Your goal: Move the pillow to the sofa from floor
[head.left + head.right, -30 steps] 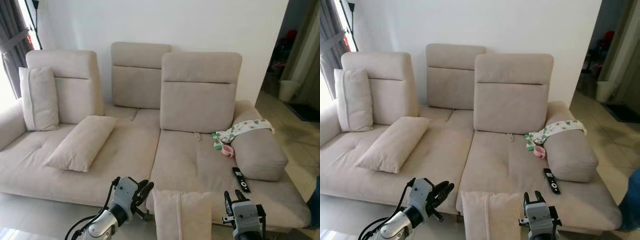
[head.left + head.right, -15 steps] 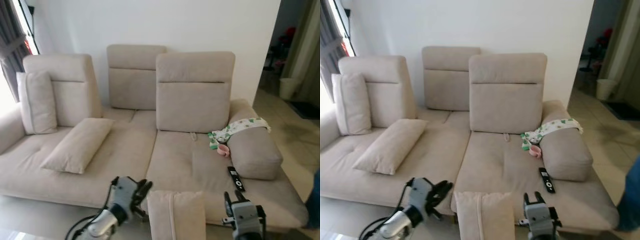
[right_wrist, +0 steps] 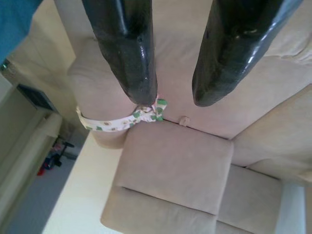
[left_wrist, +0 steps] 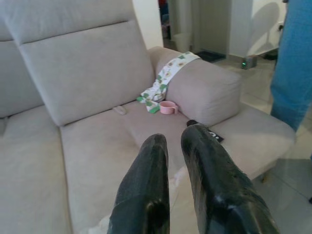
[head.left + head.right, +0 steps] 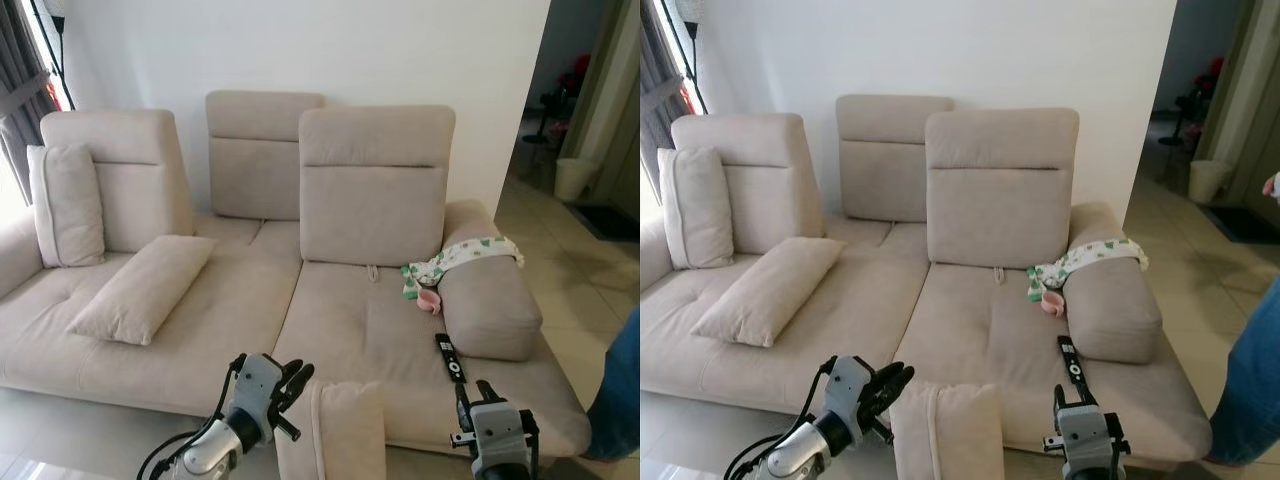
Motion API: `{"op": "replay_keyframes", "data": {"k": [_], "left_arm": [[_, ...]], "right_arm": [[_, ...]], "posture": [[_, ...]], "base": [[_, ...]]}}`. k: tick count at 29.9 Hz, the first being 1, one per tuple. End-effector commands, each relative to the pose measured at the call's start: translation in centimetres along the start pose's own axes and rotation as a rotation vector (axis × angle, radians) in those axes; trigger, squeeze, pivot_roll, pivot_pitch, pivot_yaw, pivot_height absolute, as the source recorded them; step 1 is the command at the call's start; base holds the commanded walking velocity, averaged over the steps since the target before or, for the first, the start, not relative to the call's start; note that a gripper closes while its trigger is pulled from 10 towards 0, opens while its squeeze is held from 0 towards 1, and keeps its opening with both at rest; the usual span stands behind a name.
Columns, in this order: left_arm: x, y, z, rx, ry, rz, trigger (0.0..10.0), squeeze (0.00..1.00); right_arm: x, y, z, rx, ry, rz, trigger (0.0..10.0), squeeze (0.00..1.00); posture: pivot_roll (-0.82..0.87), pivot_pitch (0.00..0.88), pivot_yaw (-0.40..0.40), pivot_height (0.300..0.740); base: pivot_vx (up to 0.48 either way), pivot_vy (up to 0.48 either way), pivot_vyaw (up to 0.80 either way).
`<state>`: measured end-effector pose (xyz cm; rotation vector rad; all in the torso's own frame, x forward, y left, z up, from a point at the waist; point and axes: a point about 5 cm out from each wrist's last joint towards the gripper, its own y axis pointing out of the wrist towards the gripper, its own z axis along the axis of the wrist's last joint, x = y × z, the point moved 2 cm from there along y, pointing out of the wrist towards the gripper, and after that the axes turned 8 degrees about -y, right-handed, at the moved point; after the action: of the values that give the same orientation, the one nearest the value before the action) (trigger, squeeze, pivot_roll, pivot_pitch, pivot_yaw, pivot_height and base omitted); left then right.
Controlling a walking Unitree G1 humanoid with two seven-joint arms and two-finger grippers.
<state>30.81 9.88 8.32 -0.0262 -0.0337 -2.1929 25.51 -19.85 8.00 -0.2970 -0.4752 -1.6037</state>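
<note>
A beige pillow [image 5: 335,432] stands upright, low in the eye views, in front of the beige sofa [image 5: 250,300]. My left gripper [image 5: 292,381] is at the pillow's left edge, its fingers [image 4: 146,175] slightly open with nothing between them. My right gripper [image 5: 482,398] is off to the pillow's right and apart from it, its fingers [image 3: 124,53] open with nothing between them and pointing up toward the sofa seat.
On the sofa lie a loose cushion [image 5: 140,288], an upright cushion [image 5: 65,205], a patterned cloth [image 5: 462,255], a pink cup [image 5: 429,300] and a black remote [image 5: 449,357]. A person in blue trousers [image 5: 615,400] stands at the right. A tiled doorway [image 5: 585,120] opens at the far right.
The camera has shifted, so the sofa sits further left. The pillow has turned and looks narrower. More of the person's blue leg shows at the right edge.
</note>
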Motion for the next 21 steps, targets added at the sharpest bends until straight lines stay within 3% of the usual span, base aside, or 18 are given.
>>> {"op": "replay_keyframes", "data": {"k": [1,6,7,9,13,15,18,21], "left_arm": [[-0.5,-0.2,-0.2,-0.015,-0.008,0.016,10.0,0.00],[-0.4,-0.1,-0.2,-0.021,-0.013,0.009,10.0,0.00],[-0.3,-0.1,-0.3,-0.031,-0.013,-0.008,10.0,0.00],[-0.2,-0.1,-0.5,-0.052,-0.015,-0.029,10.0,0.00],[-0.3,-0.2,-0.6,-0.067,-0.007,-0.047,10.0,0.00],[-0.5,-0.2,-0.6,-0.068,-0.007,-0.046,10.0,0.00],[-0.5,-0.1,-0.6,-0.068,-0.011,-0.046,10.0,0.00],[-0.3,0.0,-0.5,-0.069,-0.006,-0.062,10.0,0.00]], "right_arm": [[-0.6,0.0,-0.2,-0.014,0.009,0.016,10.0,0.00],[-1.4,-0.1,-0.7,-0.045,0.035,0.082,10.0,0.00],[-2.5,-0.4,-1.4,-0.075,0.041,0.171,10.0,0.00],[-3.2,-0.8,-1.8,-0.095,0.048,0.228,10.0,0.00],[-3.5,-1.1,-2.0,-0.093,0.028,0.275,10.0,0.00],[-3.0,-0.7,-1.4,-0.049,-0.001,0.258,10.0,0.00],[-1.9,0.7,1.1,0.120,-0.028,0.241,10.0,0.00],[-2.5,1.0,2.1,0.187,-0.047,0.318,10.0,0.00]], "posture": [[0.09,0.000,0.040,0.740],[0.08,0.000,0.043,0.740],[0.08,0.000,0.045,0.740],[0.08,0.000,0.044,0.740],[0.08,0.000,0.045,0.740],[0.08,0.000,0.047,0.740],[0.08,0.000,0.046,0.740],[0.08,0.000,0.039,0.740]], "base": [[0.000,0.000,0.00],[0.000,0.000,0.00],[0.000,0.000,0.00],[0.000,0.000,0.00],[0.000,0.000,0.00],[0.000,0.000,0.00],[0.000,0.000,0.00],[0.000,0.000,0.00]]}}
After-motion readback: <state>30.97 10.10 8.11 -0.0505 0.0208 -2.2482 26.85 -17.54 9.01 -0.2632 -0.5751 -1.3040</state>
